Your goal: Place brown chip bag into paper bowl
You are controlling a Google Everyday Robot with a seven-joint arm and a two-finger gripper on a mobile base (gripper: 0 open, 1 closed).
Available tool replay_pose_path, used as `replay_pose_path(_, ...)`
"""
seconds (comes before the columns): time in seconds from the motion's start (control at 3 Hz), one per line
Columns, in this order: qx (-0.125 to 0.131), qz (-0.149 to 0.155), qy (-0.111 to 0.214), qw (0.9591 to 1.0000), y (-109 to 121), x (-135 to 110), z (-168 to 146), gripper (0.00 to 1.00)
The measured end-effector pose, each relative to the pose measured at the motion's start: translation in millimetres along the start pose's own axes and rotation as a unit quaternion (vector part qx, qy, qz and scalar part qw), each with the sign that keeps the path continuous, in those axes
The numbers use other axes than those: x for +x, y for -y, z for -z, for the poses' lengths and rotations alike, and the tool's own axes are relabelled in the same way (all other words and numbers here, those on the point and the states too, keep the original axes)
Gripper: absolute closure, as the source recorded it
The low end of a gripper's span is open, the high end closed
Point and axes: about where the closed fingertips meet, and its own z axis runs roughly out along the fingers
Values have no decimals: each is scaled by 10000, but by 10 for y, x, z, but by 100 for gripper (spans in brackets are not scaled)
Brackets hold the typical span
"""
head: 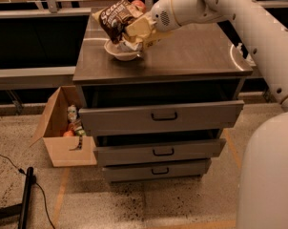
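Glossy, crinkled dark brown chip bag (116,19) clamped in the smooth cream plastic gripper (137,32), just above the matte off-white paper bowl (121,51). Grey cabinet top (191,51) looks smooth with a dull sheen. Floor-level cardboard box (58,128) is matt brown.

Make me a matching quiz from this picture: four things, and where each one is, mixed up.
1 brown chip bag
2 paper bowl
3 red apple
4 cardboard box

A on the floor left of the drawers
B on the cabinet top, below the bag
C in the gripper, above the bowl
D behind the bag

Pairs: 1-C, 2-B, 3-D, 4-A
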Motion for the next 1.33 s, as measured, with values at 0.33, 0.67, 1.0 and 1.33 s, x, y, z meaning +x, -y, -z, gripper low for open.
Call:
replay_pose_path(0.33,-78,1,-83,9999,-47,36,-123,100)
replay_pose_path(0.67,-70,-13,-147,9999,18,50,-236,100)
replay_pose_path(1.0,-37,-29,-197,9998,112,70,-320,100)
replay_pose_path(1.33,-37,-57,-316,9995,173,168,-409,82)
